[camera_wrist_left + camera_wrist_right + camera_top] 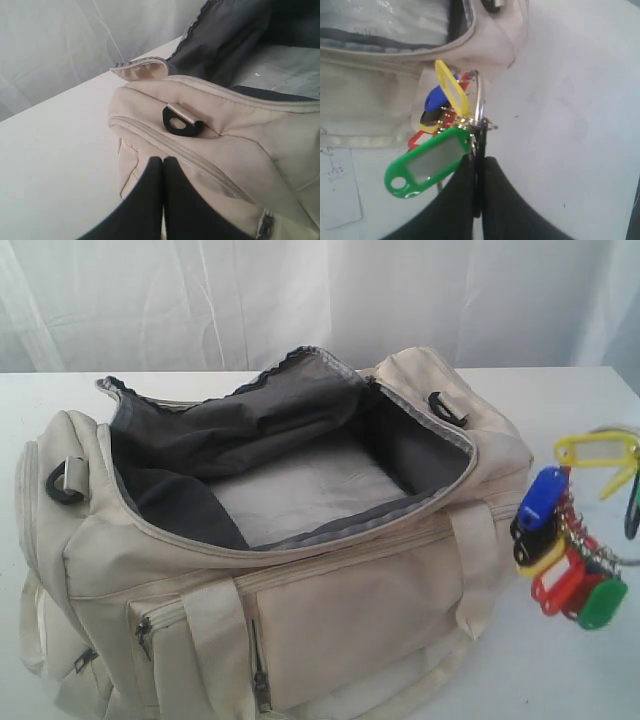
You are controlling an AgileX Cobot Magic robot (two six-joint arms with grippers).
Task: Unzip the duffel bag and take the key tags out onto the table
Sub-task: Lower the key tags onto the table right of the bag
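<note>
I had the bag [350,610] lying unzipped, its mouth gaping and the grey lining bare. I could see no tags left inside. The tags [565,560] hung in a bunch just beside the bag's right end, over the table [540,685]. From my views I could not tell whether the lowest ones were touching it. My right gripper [478,159] was pinched tight on their metal ring [480,97], with the green tag [427,162] against its fingers. My left gripper [163,161] was closed on nothing, poised at the bag's left end near the black strap ring [181,122].

The step in hand, as I judged it, was setting the bunch down. To do that well I meant to carry it a little further from the bag, so no tag would land on the fabric or catch the handle [470,540]. I would lower until the hanging tags lay slack on the table and only then part the jaws, because a release from height could make the bunch bounce or slide. The ring might hang on a finger, so I planned to open wide and lift straight up. The left arm had no part in this.
</note>
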